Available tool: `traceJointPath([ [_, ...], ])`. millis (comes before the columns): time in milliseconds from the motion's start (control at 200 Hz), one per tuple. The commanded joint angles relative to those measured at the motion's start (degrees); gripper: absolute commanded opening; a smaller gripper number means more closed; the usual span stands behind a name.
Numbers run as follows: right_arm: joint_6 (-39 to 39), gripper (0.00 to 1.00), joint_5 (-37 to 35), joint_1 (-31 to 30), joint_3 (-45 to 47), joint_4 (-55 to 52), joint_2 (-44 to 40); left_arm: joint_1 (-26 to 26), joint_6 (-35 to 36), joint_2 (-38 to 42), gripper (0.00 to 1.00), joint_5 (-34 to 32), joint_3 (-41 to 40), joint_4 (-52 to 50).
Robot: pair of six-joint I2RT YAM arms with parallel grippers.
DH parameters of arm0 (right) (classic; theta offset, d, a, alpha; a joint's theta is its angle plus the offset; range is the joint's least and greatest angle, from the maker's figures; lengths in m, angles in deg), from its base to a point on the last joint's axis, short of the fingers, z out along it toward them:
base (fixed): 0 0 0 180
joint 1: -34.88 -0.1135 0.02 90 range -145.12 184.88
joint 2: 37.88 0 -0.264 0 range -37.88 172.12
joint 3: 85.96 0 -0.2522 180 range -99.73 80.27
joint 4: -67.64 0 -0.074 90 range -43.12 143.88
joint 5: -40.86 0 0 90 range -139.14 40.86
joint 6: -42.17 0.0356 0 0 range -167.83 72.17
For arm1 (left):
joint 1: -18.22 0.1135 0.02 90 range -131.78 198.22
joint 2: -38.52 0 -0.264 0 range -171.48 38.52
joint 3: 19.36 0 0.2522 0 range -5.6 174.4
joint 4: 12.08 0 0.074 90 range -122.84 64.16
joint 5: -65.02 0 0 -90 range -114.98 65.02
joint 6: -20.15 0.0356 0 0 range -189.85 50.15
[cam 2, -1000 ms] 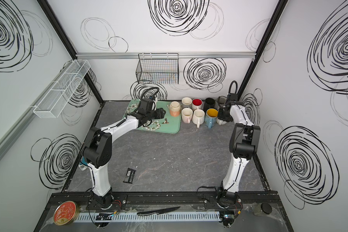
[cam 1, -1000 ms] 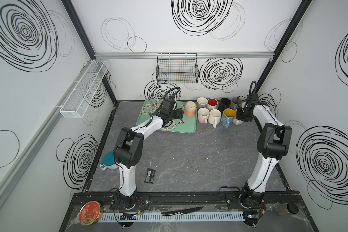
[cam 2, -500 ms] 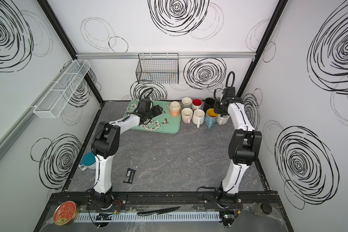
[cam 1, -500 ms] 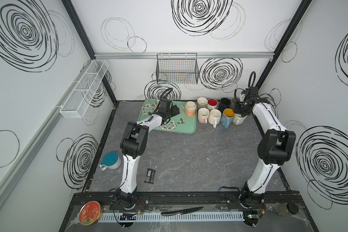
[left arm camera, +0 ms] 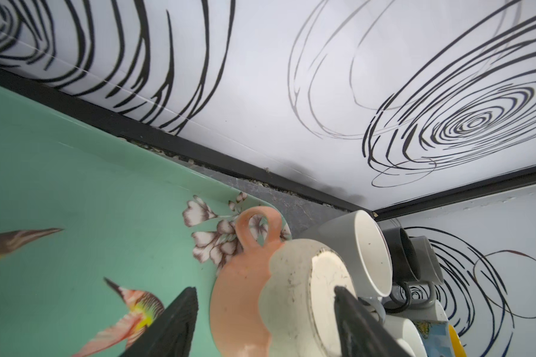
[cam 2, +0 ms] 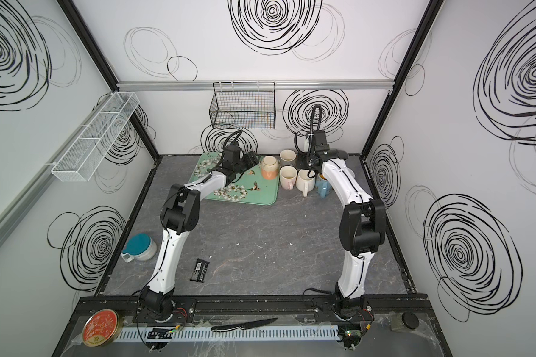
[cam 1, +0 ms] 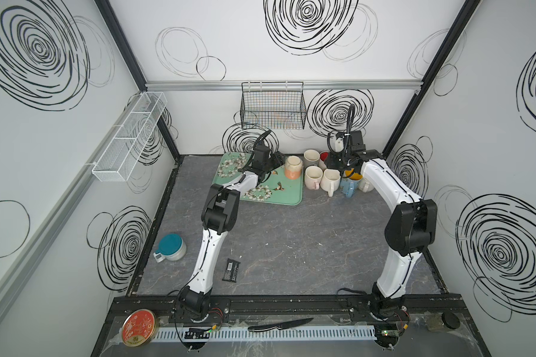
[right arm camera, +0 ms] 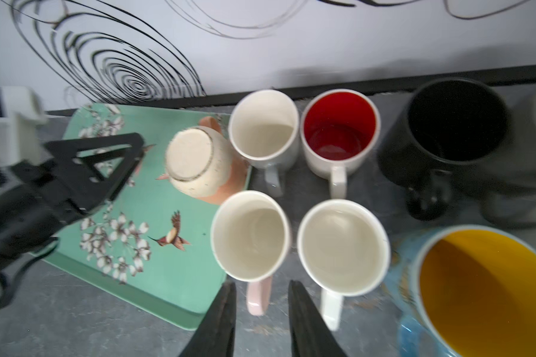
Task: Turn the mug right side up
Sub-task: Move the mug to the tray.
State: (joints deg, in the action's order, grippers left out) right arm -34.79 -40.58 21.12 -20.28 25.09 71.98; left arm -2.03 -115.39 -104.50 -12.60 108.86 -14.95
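Where the green tray (cam 1: 287,197) lies against the worktop's (cam 1: 291,247) back edge, the left jaws stand wide open and empty, just short of the upside-down mug (left arm camera: 260,296). That mug rests base-up on the tray's right rear corner. Right of it stands a cluster of upright mugs (right arm camera: 341,247). Above them the right jaws hang slightly parted, holding nothing.
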Motion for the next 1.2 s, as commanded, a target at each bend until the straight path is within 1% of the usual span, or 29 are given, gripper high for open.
traceJointPath([
  [0, 5.3, 0.35, 3.1, -1.0, -1.1, 8.3, 4.3, -1.1, -1.7, -3.9, 0.73, 1.8, 6.0, 4.3],
  [80, 7.7, 0.35, 5.0, -1.8, -3.3, 11.2, 7.7, -1.5, -1.0, -7.1, 0.73, 2.5, 10.9, 0.2],
  [120, 8.3, 0.35, 5.9, -2.1, -5.0, 12.0, 9.9, -1.6, -0.9, -7.9, 0.72, 2.5, 12.0, -1.2],
  [175, 9.1, 0.36, 6.7, -2.3, -7.7, 12.0, 12.8, -1.6, -0.9, -8.1, 0.71, 2.5, 11.2, -1.6],
  [290, 9.9, 0.36, 7.3, -2.7, -13.5, 10.4, 18.4, -1.6, -0.9, -7.8, 0.63, 4.0, 8.5, -1.5],
  [390, 10.0, 0.37, 7.5, -3.3, -16.8, 10.3, 21.6, -1.3, -1.7, -6.2, 0.58, 5.4, 3.6, -1.0],
  [460, 10.0, 0.37, 7.9, -3.7, -18.6, 10.0, 23.5, -1.0, -2.3, -3.4, 0.57, 5.7, -2.6, 2.1],
  [545, 10.1, 0.38, 8.3, -4.1, -19.5, 10.2, 24.8, -0.6, -1.3, 0.2, 0.56, 4.9, -9.1, 4.8],
  [721, 10.4, 0.38, 9.6, -5.0, -19.5, 11.1, 26.2, 0.4, 1.3, 5.1, 0.56, 5.4, -16.2, 5.0],
  [881, 10.6, 0.38, 10.7, -5.9, -19.8, 11.9, 27.2, 0.9, 3.6, 9.1, 0.56, 5.2, -20.8, 4.9],
  [1196, 11.7, 0.36, 13.4, -7.4, -21.4, 11.6, 29.4, 1.3, 5.0, 12.6, 0.57, 6.5, -24.0, 4.4],
])
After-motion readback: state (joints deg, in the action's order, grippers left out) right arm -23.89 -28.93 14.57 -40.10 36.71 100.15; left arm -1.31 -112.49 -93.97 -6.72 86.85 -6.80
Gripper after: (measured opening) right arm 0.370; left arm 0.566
